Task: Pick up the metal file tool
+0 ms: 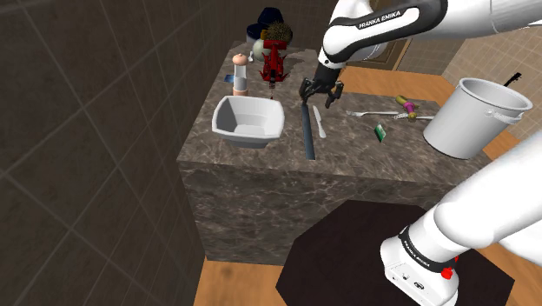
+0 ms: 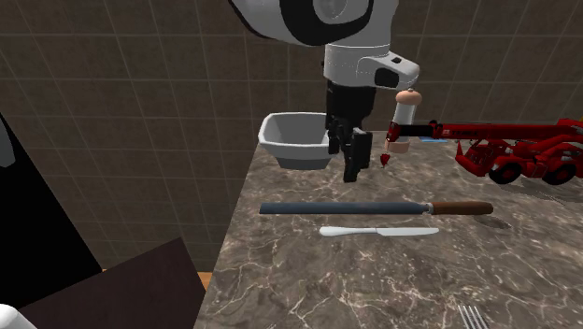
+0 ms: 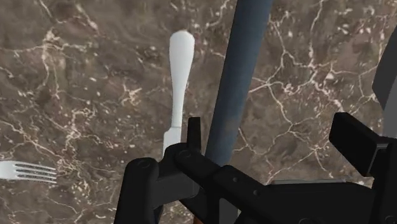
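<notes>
- I am in the approach step. The gripper (image 1: 320,92) hangs over the counter (image 1: 261,161) above the file (image 1: 307,130), and nothing has been picked up yet.
- The fingers stand apart and hold nothing. In the wrist view the file's blade runs up between them without touching either.
- The file lies flat on the counter, a long dark blade with a brown handle at the second exterior view's right end. It sits between the bowl (image 2: 291,142) and the knife (image 2: 378,230).
- The knife lies just beside the file and parallel to it, on the side away from the bowl. I judge that to be the main nuisance for the grasp.
- From the shoulder view, the gripper looks to be over the file's far end, where the handle should be, though I cannot fix exactly where along its length.
- In the wrist view the blade sits off-centre, closer to the finger on the knife's side. My next move would be a small sideways shift to centre the blade.
- Then I would go straight down until the fingertips straddle the blade, just clear of the counter, and close across its narrow width.
- The file is thin and low, so I expect to need a deep descent. Too shallow and the fingers would close over it; too far towards the knife and I might catch that as well.
- The fork (image 3: 25,170) lies well apart and should not matter.
</notes>
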